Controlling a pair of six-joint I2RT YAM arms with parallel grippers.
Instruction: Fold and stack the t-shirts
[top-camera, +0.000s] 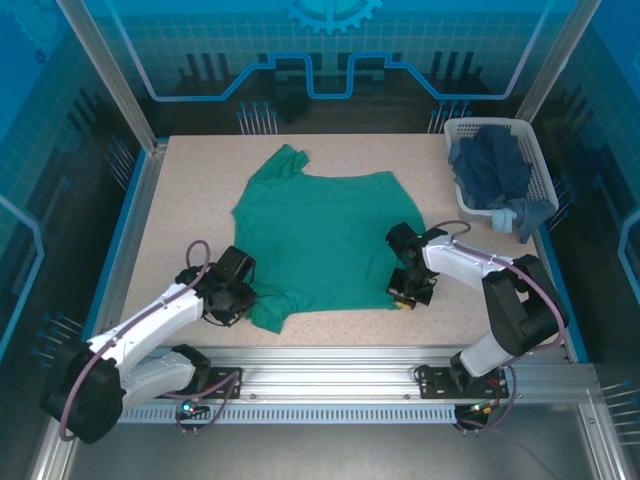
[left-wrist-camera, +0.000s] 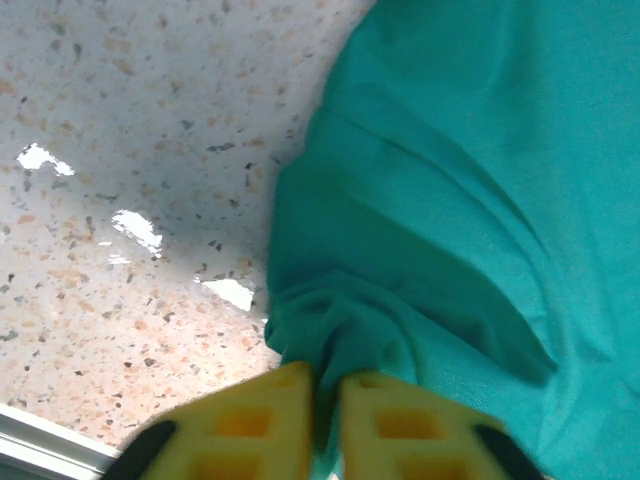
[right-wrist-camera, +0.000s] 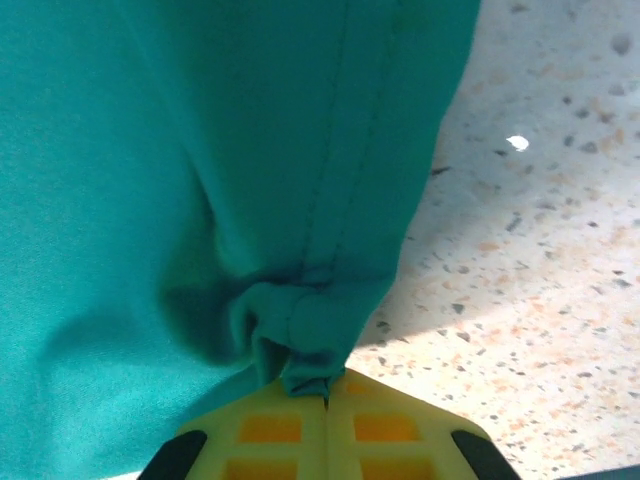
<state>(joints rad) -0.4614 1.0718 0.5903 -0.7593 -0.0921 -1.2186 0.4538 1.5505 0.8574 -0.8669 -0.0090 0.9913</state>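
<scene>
Here, my left gripper (left-wrist-camera: 325, 385) is pinched on the teal-green t-shirt (left-wrist-camera: 480, 200). The left wrist view has a bunched fold of cloth squeezed into the narrow slot between the two yellow fingers (left-wrist-camera: 250, 425), with bare speckled table (left-wrist-camera: 120, 150) to the left of it. My right gripper (right-wrist-camera: 327, 385) is clamped on the same shirt, fingers nearly touching, a puckered knot of cloth caught at the tips. The right wrist view also gives a stitched hem (right-wrist-camera: 335, 150) running up from that knot, a detail too fine for the overhead view. The overhead view gives the layout instead. The shirt lies spread mostly flat in the middle of the table, with my left gripper at its near-left corner and my right at its near-right corner. A narrower piece pokes out at the shirt's far-left end; sleeve or collar, I cannot tell. Near the far-right corner of the table sits a white lattice basket (top-camera: 545, 175), well apart from the green shirt. It is heaped with crumpled navy t-shirts (top-camera: 490, 168); how many, I cannot tell. A paler blue cloth (top-camera: 522, 215) hangs over its near rim.
</scene>
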